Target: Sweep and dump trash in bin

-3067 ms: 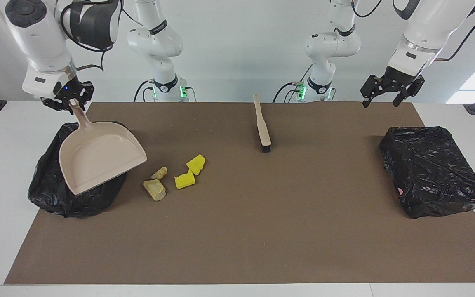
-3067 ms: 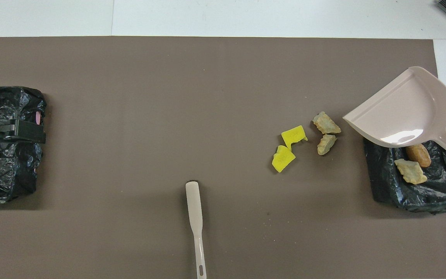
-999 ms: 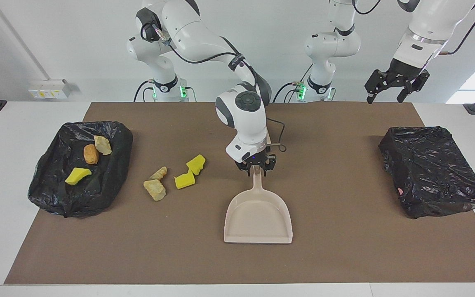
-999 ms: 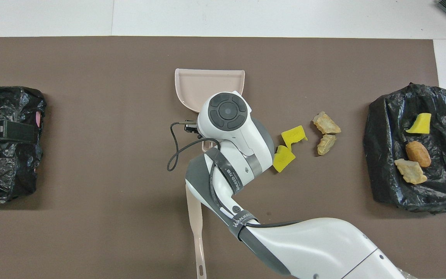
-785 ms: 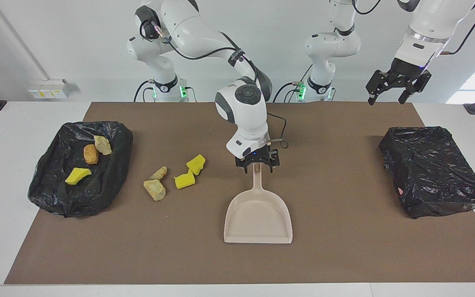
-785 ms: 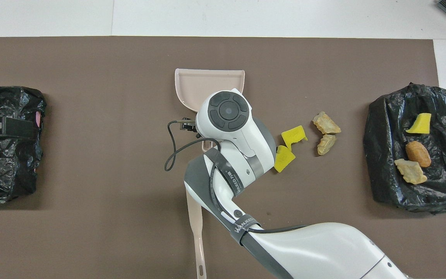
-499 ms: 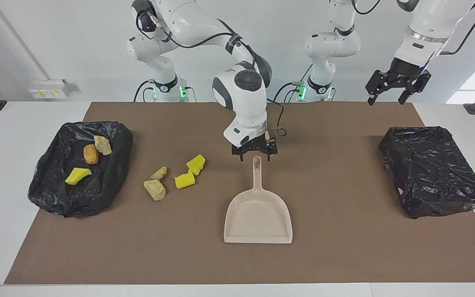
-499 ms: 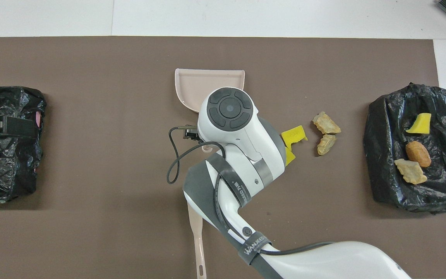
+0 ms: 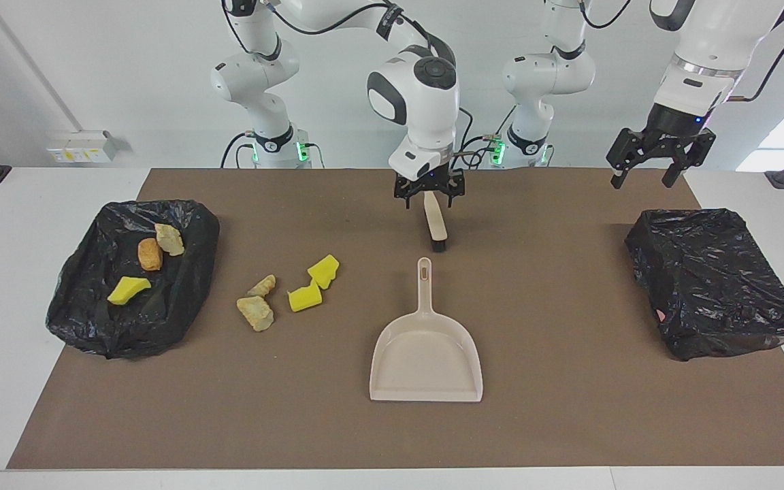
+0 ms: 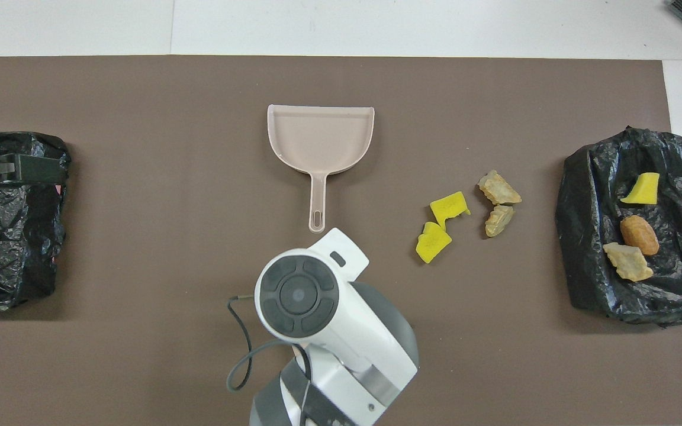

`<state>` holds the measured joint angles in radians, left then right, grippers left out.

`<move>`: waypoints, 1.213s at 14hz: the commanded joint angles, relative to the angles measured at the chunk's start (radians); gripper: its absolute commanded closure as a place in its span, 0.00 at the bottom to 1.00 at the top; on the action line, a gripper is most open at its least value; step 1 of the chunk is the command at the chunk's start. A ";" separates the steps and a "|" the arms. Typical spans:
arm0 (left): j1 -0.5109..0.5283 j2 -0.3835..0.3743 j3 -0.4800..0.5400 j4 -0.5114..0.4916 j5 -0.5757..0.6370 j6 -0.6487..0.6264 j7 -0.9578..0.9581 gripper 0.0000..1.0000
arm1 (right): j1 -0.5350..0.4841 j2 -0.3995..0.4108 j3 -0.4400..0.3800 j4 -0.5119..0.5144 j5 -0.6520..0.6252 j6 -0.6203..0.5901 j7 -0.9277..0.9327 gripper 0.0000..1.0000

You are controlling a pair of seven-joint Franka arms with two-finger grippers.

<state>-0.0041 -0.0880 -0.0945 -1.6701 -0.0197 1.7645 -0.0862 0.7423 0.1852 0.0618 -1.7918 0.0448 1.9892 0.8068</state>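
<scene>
Loose trash lies on the brown mat: two yellow sponge chunks (image 9: 322, 271) (image 9: 304, 298) and two beige lumps (image 9: 263, 285) (image 9: 256, 314). Beside them, at the right arm's end, the black-bag bin (image 9: 92, 320) holds a yellow piece (image 9: 128, 290), an orange lump (image 9: 150, 253) and a beige lump (image 9: 169, 238). The beige dustpan (image 9: 426, 354) rests flat mid-mat, held by nothing. My right gripper (image 9: 429, 201) hangs open over the handle of the brush (image 9: 437, 228). In the overhead view its wrist (image 10: 298, 293) hides the brush. My left gripper (image 9: 642, 180) waits open in the air.
A second black-bag bin (image 9: 715, 282) stands at the left arm's end of the table, below the left gripper. The mat (image 9: 569, 422) has bare room around the dustpan (image 10: 320, 139). White table edge borders the mat.
My right gripper opened, let go of the dustpan's handle, rose and drew back toward the robots to over the brush. The dustpan stayed on the mat. The left gripper barely shifted.
</scene>
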 commanded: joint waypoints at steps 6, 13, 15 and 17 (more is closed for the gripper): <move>-0.059 0.070 -0.002 -0.014 -0.002 0.131 -0.052 0.00 | 0.150 -0.159 0.001 -0.389 0.018 0.302 0.181 0.00; -0.145 0.125 -0.002 -0.030 -0.002 0.228 -0.139 0.00 | 0.215 -0.159 0.003 -0.483 0.020 0.350 0.284 0.14; -0.151 0.134 -0.002 -0.031 -0.002 0.262 -0.158 0.00 | 0.223 -0.147 0.003 -0.483 0.020 0.352 0.284 0.20; -0.151 0.139 -0.002 -0.031 -0.002 0.271 -0.156 0.00 | 0.223 -0.144 0.003 -0.483 0.021 0.352 0.287 0.26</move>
<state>-0.1434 0.0541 -0.1091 -1.6860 -0.0210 2.0079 -0.2307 0.9600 0.0560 0.0661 -2.2493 0.0538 2.3120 1.0713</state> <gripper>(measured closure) 0.000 0.207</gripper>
